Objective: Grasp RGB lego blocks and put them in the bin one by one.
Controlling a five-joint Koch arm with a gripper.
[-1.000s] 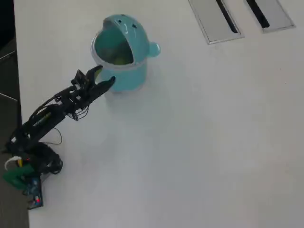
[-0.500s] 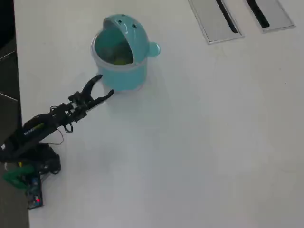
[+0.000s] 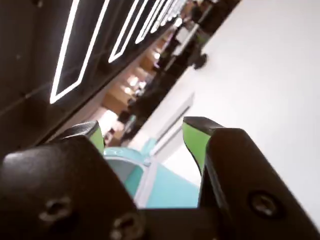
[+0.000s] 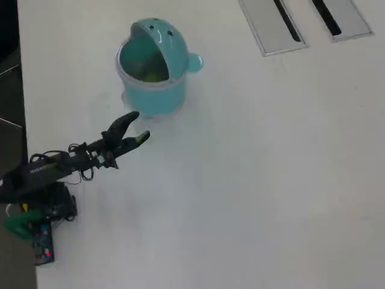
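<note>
The bin [image 4: 151, 72] stands on the white surface [image 4: 252, 168] in the overhead view, just beyond the pincer [image 4: 136, 127], whose two jaws are spread apart with nothing between them. A yellow-green block [image 4: 151, 76] shows inside the bin under its tilted lid. Two grey slotted panels [image 4: 274, 24] lie far off ahead of the pincer. In the wrist view, the pincer [image 3: 145, 131] gapes with green-padded tips, the teal bin [image 3: 165, 187] low between them.
</note>
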